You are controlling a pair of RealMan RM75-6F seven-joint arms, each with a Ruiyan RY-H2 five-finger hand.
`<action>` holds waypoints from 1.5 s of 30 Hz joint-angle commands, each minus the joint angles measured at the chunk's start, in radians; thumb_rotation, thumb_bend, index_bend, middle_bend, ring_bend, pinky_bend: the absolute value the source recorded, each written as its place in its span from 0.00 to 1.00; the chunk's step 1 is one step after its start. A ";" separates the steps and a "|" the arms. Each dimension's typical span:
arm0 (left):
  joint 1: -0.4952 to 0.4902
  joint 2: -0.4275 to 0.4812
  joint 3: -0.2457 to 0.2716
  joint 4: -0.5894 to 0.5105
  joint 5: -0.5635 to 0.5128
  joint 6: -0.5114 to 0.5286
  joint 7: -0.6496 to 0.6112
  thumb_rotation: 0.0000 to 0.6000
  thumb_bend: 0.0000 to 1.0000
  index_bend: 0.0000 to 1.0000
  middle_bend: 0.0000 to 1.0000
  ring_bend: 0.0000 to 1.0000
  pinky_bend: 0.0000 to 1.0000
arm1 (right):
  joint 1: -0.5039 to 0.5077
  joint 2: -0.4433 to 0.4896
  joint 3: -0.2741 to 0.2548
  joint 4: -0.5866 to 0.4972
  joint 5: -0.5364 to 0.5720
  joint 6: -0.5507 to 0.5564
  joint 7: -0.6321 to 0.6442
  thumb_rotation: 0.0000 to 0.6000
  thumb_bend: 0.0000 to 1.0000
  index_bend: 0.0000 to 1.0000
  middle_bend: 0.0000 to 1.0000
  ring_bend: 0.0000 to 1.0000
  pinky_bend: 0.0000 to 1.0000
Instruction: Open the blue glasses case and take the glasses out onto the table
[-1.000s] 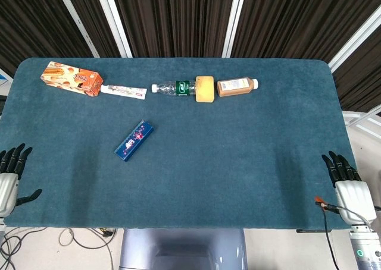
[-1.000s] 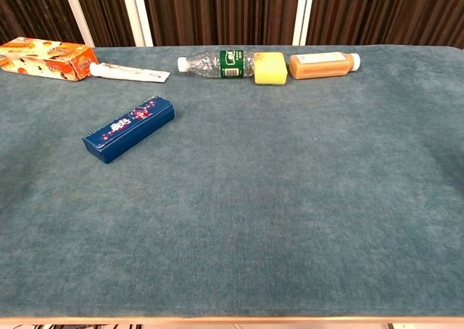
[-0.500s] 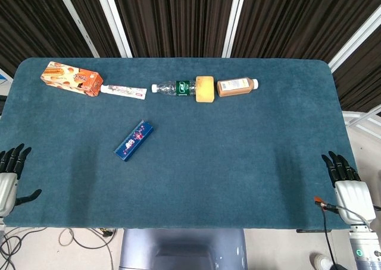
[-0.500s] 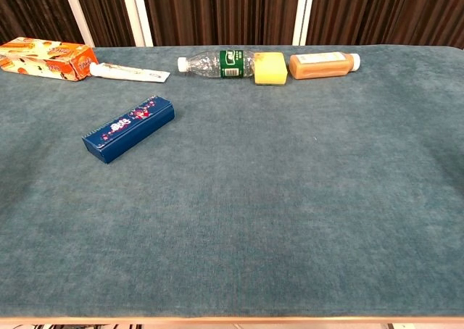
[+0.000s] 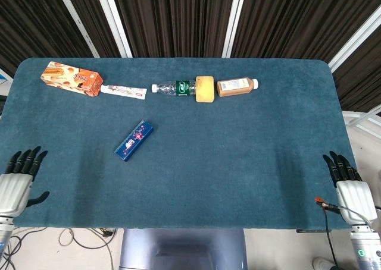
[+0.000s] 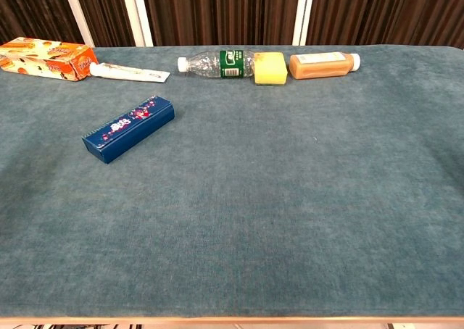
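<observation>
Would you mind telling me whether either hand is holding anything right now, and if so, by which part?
Nothing is held. The left hand and right hand are empty; the blue glasses case lies closed.

The left hand [image 5: 15, 187] has a pale silver-grey ribbed back plate, made of long parallel ridges, and black fingers [image 5: 24, 160] with rounded tips; a separate black thumb shows at its side. The right hand [image 5: 348, 190] is built the same way: ribbed light-grey back, black fingers [image 5: 340, 165]. Just beside the right hand's back plate sits a small orange-red connector [image 5: 319, 201] from which a thin dark cable [image 5: 328, 234] leads off. Below that plate the wrist [image 5: 366, 246] is a grey-white cylinder carrying a small round green-ringed mark. Only the head view shows either hand; the chest view shows no part of the robot
</observation>
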 commanded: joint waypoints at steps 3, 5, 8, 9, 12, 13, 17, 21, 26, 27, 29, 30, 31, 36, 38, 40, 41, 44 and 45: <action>-0.117 0.027 -0.007 -0.079 0.009 -0.166 0.118 1.00 0.27 0.00 0.00 0.00 0.00 | 0.002 0.001 0.000 -0.002 0.001 -0.004 0.002 1.00 0.19 0.00 0.00 0.00 0.21; -0.158 0.028 -0.017 -0.107 -0.008 -0.227 0.149 1.00 0.28 0.00 0.00 0.00 0.00 | 0.001 0.003 0.000 -0.004 0.003 -0.005 0.004 1.00 0.19 0.00 0.00 0.00 0.21; -0.228 0.024 -0.041 -0.141 -0.044 -0.323 0.202 1.00 0.31 0.00 0.00 0.00 0.00 | 0.001 0.007 0.000 -0.007 0.007 -0.009 0.009 1.00 0.19 0.00 0.00 0.00 0.21; -0.244 0.021 -0.047 -0.145 -0.054 -0.342 0.217 1.00 0.32 0.00 0.00 0.00 0.00 | 0.002 0.007 0.000 -0.008 0.008 -0.010 0.010 1.00 0.19 0.00 0.00 0.00 0.21; -0.307 -0.001 -0.075 -0.150 -0.092 -0.407 0.282 1.00 0.32 0.00 0.00 0.00 0.00 | 0.003 0.008 -0.001 -0.008 0.010 -0.014 0.013 1.00 0.19 0.00 0.00 0.00 0.21; -0.324 -0.008 -0.083 -0.152 -0.106 -0.425 0.297 1.00 0.32 0.00 0.00 0.00 0.00 | 0.003 0.009 -0.001 -0.009 0.011 -0.015 0.013 1.00 0.19 0.00 0.00 0.00 0.21; -0.399 -0.031 -0.103 -0.164 -0.183 -0.510 0.379 1.00 0.32 0.00 0.00 0.00 0.00 | 0.004 0.014 -0.003 -0.013 0.011 -0.023 0.020 1.00 0.19 0.00 0.00 0.00 0.21; -0.454 -0.047 -0.101 -0.165 -0.232 -0.566 0.456 1.00 0.32 0.00 0.00 0.00 0.00 | 0.006 0.017 -0.004 -0.014 0.012 -0.027 0.026 1.00 0.19 0.00 0.00 0.00 0.21; -0.517 -0.077 -0.084 -0.151 -0.321 -0.613 0.548 1.00 0.32 0.00 0.00 0.00 0.00 | 0.007 0.020 -0.005 -0.016 0.012 -0.030 0.032 1.00 0.19 0.00 0.00 0.00 0.21; -0.524 -0.081 -0.080 -0.149 -0.331 -0.614 0.561 1.00 0.33 0.00 0.00 0.00 0.00 | 0.007 0.021 -0.006 -0.016 0.012 -0.030 0.033 1.00 0.20 0.00 0.00 0.00 0.21; -0.539 -0.093 -0.069 -0.143 -0.355 -0.616 0.587 1.00 0.33 0.00 0.00 0.00 0.00 | 0.007 0.021 -0.006 -0.017 0.012 -0.033 0.033 1.00 0.20 0.00 0.00 0.00 0.21; -0.544 -0.098 -0.066 -0.140 -0.365 -0.616 0.594 1.00 0.33 0.00 0.00 0.00 0.00 | 0.007 0.022 -0.006 -0.017 0.012 -0.033 0.033 1.00 0.20 0.00 0.00 0.00 0.21; -0.551 -0.106 -0.060 -0.136 -0.381 -0.616 0.601 1.00 0.33 0.00 0.00 0.00 0.00 | 0.007 0.022 -0.007 -0.018 0.013 -0.035 0.034 1.00 0.20 0.00 0.00 0.00 0.21; -0.577 -0.136 -0.037 -0.112 -0.431 -0.611 0.627 1.00 0.33 0.00 0.01 0.00 0.00 | 0.008 0.023 -0.006 -0.019 0.011 -0.033 0.040 1.00 0.20 0.00 0.00 0.00 0.21; -0.585 -0.145 -0.027 -0.104 -0.447 -0.608 0.634 1.00 0.34 0.00 0.02 0.00 0.00 | 0.008 0.022 -0.006 -0.018 0.006 -0.028 0.048 1.00 0.20 0.00 0.00 0.00 0.21; -0.593 -0.150 -0.018 -0.097 -0.459 -0.604 0.640 1.00 0.34 0.00 0.02 0.00 0.00 | 0.007 0.022 -0.007 -0.015 0.002 -0.027 0.052 1.00 0.20 0.00 0.00 0.00 0.21; -0.596 -0.152 -0.014 -0.093 -0.464 -0.602 0.642 1.00 0.34 0.00 0.03 0.00 0.00 | 0.007 0.022 -0.008 -0.015 0.001 -0.026 0.053 1.00 0.20 0.00 0.00 0.00 0.21; -0.606 -0.156 0.000 -0.082 -0.485 -0.597 0.646 1.00 0.34 0.00 0.04 0.00 0.00 | 0.007 0.023 -0.008 -0.013 0.001 -0.027 0.053 1.00 0.20 0.00 0.00 0.00 0.21; -0.608 -0.156 0.004 -0.079 -0.489 -0.595 0.647 1.00 0.34 0.00 0.04 0.00 0.00 | 0.007 0.023 -0.008 -0.013 0.001 -0.027 0.053 1.00 0.20 0.00 0.00 0.00 0.21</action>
